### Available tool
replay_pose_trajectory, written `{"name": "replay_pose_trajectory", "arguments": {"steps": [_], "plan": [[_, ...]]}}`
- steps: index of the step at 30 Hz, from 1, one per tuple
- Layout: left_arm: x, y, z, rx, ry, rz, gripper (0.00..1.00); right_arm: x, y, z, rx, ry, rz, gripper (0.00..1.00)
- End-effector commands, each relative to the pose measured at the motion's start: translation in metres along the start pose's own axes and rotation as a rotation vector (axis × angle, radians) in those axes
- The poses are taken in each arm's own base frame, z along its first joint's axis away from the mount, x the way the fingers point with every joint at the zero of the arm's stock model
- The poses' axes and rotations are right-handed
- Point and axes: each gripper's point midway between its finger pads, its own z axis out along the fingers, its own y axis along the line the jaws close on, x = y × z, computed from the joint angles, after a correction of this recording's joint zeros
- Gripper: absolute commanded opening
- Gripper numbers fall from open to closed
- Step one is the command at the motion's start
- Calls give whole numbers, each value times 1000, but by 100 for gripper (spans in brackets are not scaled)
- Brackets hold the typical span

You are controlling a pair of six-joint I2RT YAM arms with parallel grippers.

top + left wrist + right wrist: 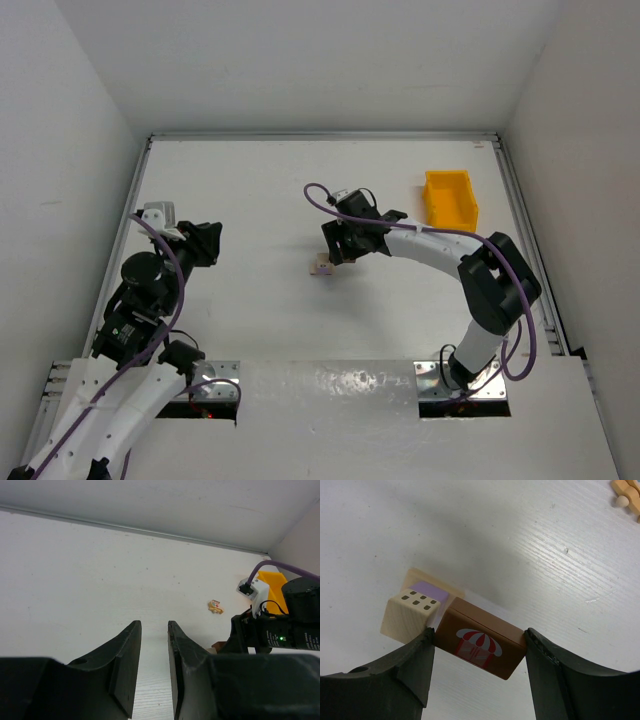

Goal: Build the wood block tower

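Note:
My right gripper is shut on a dark brown block with a red-and-white awning printed on it, one finger on each end. The block sits against a pale tan block with small printed windows; a plain tan piece lies behind that. In the top view these blocks lie mid-table under the right gripper. A tiny tan piece lies apart, also seen in the left wrist view. My left gripper is empty, jaws slightly apart, at the table's left.
A yellow plastic bin stands at the back right, behind the right arm; it also shows in the left wrist view. White walls enclose the table on the left, back and right.

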Motion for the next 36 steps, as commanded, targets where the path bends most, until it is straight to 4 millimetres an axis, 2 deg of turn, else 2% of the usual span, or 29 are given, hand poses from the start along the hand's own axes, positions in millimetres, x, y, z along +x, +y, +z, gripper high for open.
{"name": "replay_pose_trajectory", "arguments": {"steps": [1, 8, 28, 31, 34, 36], "plan": [[-8, -1, 2, 8, -33, 4, 25, -26, 10, -3, -24, -71, -2, 57], [-9, -2, 2, 10, -34, 4, 25, -23, 6, -2, -3, -62, -8, 57], [-9, -2, 1, 14, -34, 2, 25, -27, 13, -3, -28, -74, -8, 57], [-9, -2, 2, 13, -33, 4, 25, -26, 7, -3, 1, -68, -10, 58], [-9, -2, 2, 12, -33, 2, 25, -26, 12, -4, -28, -72, -7, 57], [-8, -2, 2, 13, -31, 3, 25, -28, 8, -5, -1, -78, -11, 58]]}}
